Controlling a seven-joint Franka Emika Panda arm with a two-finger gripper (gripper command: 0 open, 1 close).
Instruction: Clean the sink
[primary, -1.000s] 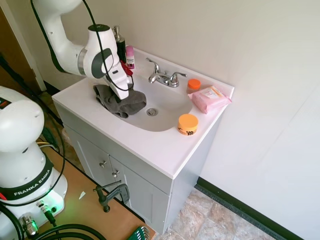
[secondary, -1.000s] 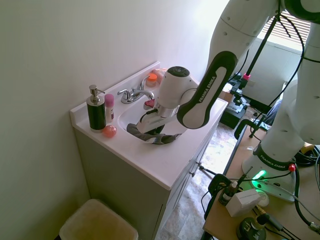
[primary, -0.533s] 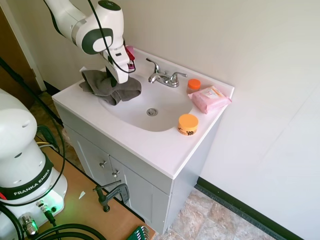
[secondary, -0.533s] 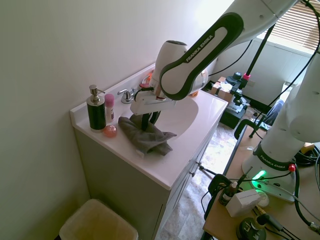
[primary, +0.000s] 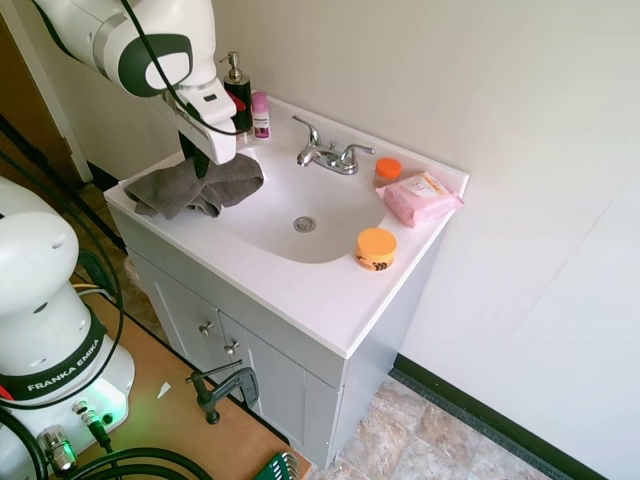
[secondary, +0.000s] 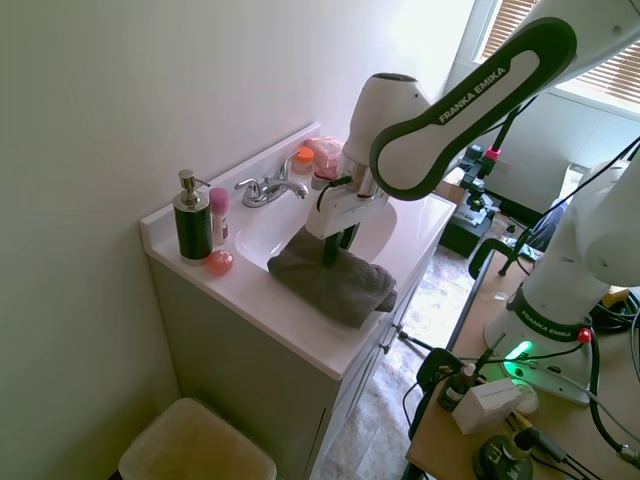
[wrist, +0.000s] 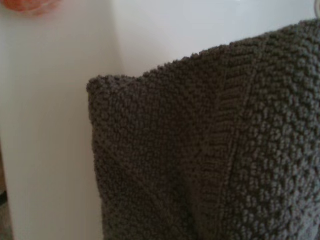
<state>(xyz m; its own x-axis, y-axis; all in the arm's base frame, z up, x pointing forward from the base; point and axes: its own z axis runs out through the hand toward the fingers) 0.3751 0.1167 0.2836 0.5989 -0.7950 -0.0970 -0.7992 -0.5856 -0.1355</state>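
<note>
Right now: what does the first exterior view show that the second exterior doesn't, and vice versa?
Only the first exterior: the chrome drain, an orange-lidded jar on the front rim, and the cabinet door knobs.

Only the second exterior: a small pink ball by the soap dispenser, and a bin on the floor.

Both: the sink, the faucet, and the gripper on the gray cloth lying over the basin's edge.

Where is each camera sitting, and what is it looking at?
First exterior view: high beside the arm's base, looking down at the sink; the white arm comes in from the picture's left.
Second exterior view: high on the opposite side, near the soap bottle; the arm comes in from the right.
Wrist view: on the wrist, close above the grey cloth; no robot parts show.
All three show the grey cloth lying on the sink's edge under the gripper.
</note>
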